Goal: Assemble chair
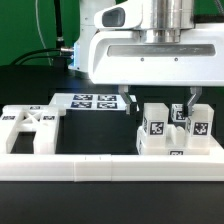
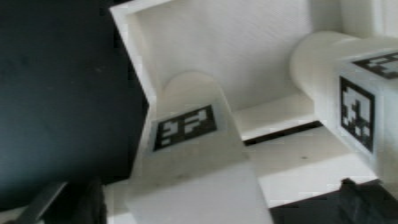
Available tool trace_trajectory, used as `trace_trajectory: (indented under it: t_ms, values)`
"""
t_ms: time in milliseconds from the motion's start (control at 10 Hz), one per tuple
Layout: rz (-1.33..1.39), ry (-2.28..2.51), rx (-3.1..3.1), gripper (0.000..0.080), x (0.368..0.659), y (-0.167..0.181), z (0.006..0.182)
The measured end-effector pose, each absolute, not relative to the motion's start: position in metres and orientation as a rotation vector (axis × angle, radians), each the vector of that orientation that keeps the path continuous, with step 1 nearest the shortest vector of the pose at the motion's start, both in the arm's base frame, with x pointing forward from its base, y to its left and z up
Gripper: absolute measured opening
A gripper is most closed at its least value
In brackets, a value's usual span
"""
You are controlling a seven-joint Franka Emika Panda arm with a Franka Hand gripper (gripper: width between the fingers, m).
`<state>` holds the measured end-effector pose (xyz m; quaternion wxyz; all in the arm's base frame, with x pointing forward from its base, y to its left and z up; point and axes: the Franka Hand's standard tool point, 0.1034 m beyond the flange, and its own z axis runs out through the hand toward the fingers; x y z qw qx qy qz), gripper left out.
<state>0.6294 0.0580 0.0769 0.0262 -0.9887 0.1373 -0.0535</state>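
Observation:
The chair's white parts lie on the black table. The X-braced panel [image 1: 30, 125] is at the exterior view's left. A cluster of tagged blocks and legs [image 1: 178, 138] stands at the right. My gripper [image 1: 159, 103] hangs over that cluster, open, with its fingers either side of an upright tagged piece [image 1: 155, 122]. In the wrist view my gripper [image 2: 205, 205] straddles that same tagged piece [image 2: 187, 130], and a gap shows beside one finger [image 2: 356, 196]. A second tagged piece [image 2: 365, 100] stands close beside it.
The marker board [image 1: 95, 102] lies flat behind the panel. The long white border rail [image 1: 100, 166] runs along the front edge. Black cables [image 1: 35, 55] trail at the back left by a green backdrop.

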Motion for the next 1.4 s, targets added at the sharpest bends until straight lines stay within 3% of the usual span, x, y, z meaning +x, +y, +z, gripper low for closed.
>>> trace_trajectory:
  t_ms: [600, 1400]
  values:
    - [-0.175, -0.3, -3.134, 0.0649, 0.631, 0.044, 0.078]
    - [-0.134, -0.216, -3.131, 0.0649, 0.615, 0.05, 0.071]
